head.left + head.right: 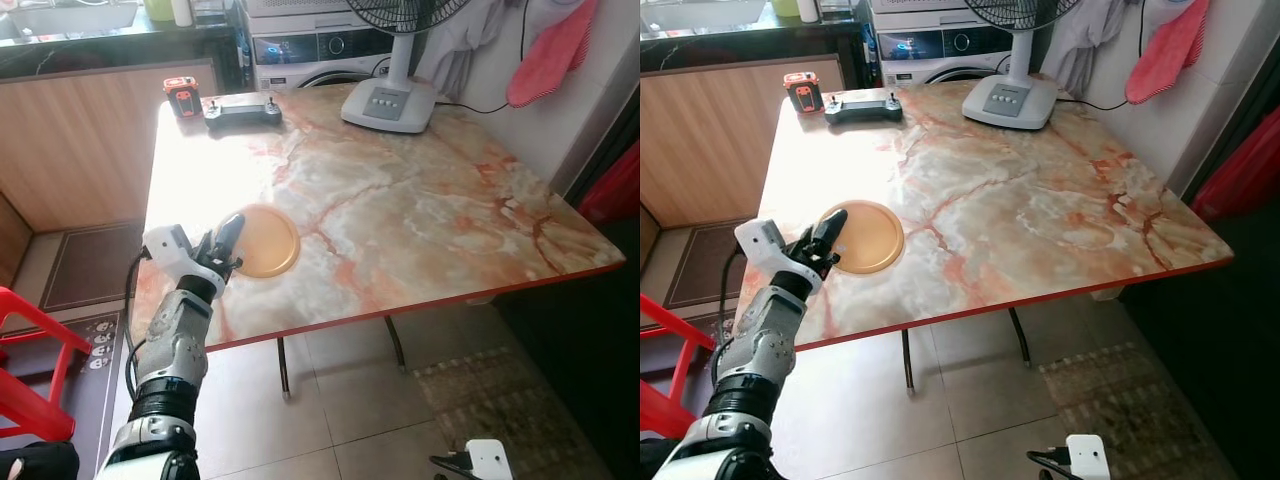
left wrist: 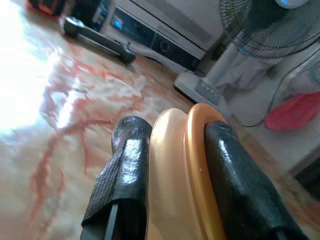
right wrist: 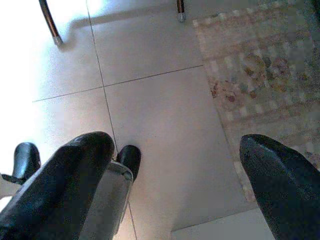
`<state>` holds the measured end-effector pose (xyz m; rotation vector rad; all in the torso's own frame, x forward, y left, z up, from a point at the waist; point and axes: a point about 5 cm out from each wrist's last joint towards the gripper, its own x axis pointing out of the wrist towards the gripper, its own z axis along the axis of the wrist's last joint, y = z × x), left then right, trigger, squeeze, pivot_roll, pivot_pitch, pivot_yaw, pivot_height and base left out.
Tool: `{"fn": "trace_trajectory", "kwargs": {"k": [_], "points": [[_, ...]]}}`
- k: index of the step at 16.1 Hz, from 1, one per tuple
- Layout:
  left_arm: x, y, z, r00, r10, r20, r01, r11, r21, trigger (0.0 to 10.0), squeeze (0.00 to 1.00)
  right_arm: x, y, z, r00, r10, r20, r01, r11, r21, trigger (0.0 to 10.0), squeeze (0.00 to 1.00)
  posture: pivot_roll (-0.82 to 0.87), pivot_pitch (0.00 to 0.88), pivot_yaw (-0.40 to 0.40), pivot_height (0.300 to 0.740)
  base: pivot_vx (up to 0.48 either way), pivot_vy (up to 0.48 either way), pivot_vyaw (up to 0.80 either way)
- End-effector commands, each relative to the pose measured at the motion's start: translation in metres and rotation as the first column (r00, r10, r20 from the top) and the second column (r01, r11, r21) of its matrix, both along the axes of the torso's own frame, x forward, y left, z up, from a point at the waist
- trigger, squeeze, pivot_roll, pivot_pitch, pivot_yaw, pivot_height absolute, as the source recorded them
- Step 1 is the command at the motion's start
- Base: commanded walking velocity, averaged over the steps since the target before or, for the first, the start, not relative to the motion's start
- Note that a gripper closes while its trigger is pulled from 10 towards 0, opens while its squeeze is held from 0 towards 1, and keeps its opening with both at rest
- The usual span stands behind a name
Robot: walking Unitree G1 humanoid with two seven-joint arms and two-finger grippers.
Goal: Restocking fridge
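Observation:
An orange plate (image 1: 265, 240) is held above the marble table (image 1: 420, 210) near its front left edge. My left gripper (image 1: 226, 242) reaches over that edge and is shut on the plate's near rim. In the left wrist view the two black fingers (image 2: 127, 170) pinch the orange plate rim (image 2: 192, 165) between them. My right gripper (image 3: 175, 185) hangs low beside me, open, with only tiled floor between its fingers.
At the table's far side stand a white fan base (image 1: 390, 103), a black controller (image 1: 243, 113) and a small red and black device (image 1: 181, 96). A washing machine (image 1: 320, 50) is behind. A red chair (image 1: 35, 360) is at my left, a patterned rug (image 3: 265, 70) on the floor.

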<state>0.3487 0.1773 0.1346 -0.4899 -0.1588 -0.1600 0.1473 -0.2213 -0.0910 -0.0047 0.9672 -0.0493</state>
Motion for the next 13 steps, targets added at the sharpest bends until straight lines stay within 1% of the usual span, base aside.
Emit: {"fn": "trace_trajectory", "kwargs": {"k": [1, 2, 3, 4, 5, 6, 7, 9, 10, 11, 12, 13], "points": [[-0.002, 0.002, 0.005, 0.999, 0.026, 0.020, -0.027, 0.998, 0.054, 10.0, 0.00, -0.004, 0.000, -0.001, 0.999, -0.031, 0.005, 0.031, 0.999, 0.005, 10.0, 0.00, 0.01, 0.000, 0.007, 0.740, 0.000, 0.000, 0.00], [-0.006, 0.010, 0.005, 0.997, 0.075, 0.017, -0.076, 0.992, 0.100, 10.0, 0.00, -0.005, 0.001, -0.002, 0.999, -0.049, 0.012, 0.049, 0.999, 0.011, 10.0, 0.00, 0.00, 0.000, 0.015, 0.740, 0.000, 0.000, 0.00], [-0.008, 0.017, 0.004, 0.993, 0.113, 0.015, -0.114, 0.988, 0.102, 10.0, 0.00, -0.006, 0.003, -0.002, 0.999, -0.053, 0.013, 0.053, 0.998, 0.015, 10.0, 0.00, -0.01, 0.000, 0.024, 0.740, 0.000, 0.000, 0.00], [-0.011, 0.025, 0.006, 0.983, 0.180, 0.023, -0.182, 0.975, 0.127, 10.0, 0.00, -0.008, 0.004, -0.003, 0.998, -0.060, 0.016, 0.060, 0.998, 0.023, 10.0, 0.00, -0.02, 0.000, 0.035, 0.740, 0.000, 0.000, 0.00], [-0.013, 0.028, 0.008, 0.977, 0.209, 0.034, -0.212, 0.966, 0.145, 10.0, 0.00, -0.010, 0.006, -0.004, 0.998, -0.066, 0.017, 0.066, 0.997, 0.027, 10.0, 0.00, -0.03, 0.000, 0.039, 0.740, 0.000, 0.000, 0.00], [-0.015, 0.026, 0.012, 0.977, 0.207, 0.056, -0.214, 0.956, 0.198, 10.0, 0.00, -0.011, 0.007, -0.004, 0.997, -0.077, 0.021, 0.076, 0.997, 0.030, 10.0, 0.00, -0.04, 0.000, 0.044, 0.740, 0.000, 0.000, 0.00], [-0.017, 0.016, 0.014, 0.982, 0.174, 0.080, -0.189, 0.941, 0.281, 10.0, 0.00, -0.013, 0.008, -0.005, 0.995, -0.094, 0.030, 0.093, 0.995, 0.031, 10.0, 0.00, -0.04, 0.000, 0.052, 0.740, 0.000, 0.000, 0.00], [-0.021, -0.008, 0.016, 0.990, 0.087, 0.111, -0.122, 0.923, 0.364, 10.0, 0.00, -0.015, 0.008, -0.005, 0.992, -0.117, 0.041, 0.116, 0.993, 0.032, 10.0, 0.00, -0.04, 0.000, 0.060, 0.740, 0.000, 0.000, 0.00], [-0.026, -0.017, 0.014, 0.989, 0.096, 0.115, -0.131, 0.924, 0.360, 10.0, 0.00, -0.018, 0.009, -0.006, 0.990, -0.138, 0.039, 0.137, 0.990, 0.032, 10.0, 0.00, -0.05, 0.000, 0.071, 0.740, 0.000, 0.000, 0.00], [-0.029, -0.019, 0.012, 0.988, 0.097, 0.116, -0.134, 0.919, 0.370, 10.0, 0.00, -0.020, 0.010, -0.007, 0.989, -0.146, 0.036, 0.144, 0.989, 0.033, 10.0, 0.00, -0.06, 0.000, 0.074, 0.740, 0.000, 0.000, 0.00], [-0.031, -0.024, 0.011, 0.987, 0.091, 0.130, -0.137, 0.900, 0.414, 10.0, 0.00, -0.023, 0.010, -0.008, 0.987, -0.155, 0.032, 0.154, 0.988, 0.035, 10.0, 0.00, -0.06, 0.000, 0.074, 0.740, 0.000, 0.000, 0.00], [-0.033, -0.027, 0.010, 0.986, 0.093, 0.141, -0.147, 0.887, 0.438, 10.0, 0.00, -0.025, 0.011, -0.008, 0.986, -0.162, 0.029, 0.161, 0.986, 0.034, 10.0, 0.00, -0.05, 0.000, 0.072, 0.740, 0.000, 0.000, 0.00]]}}
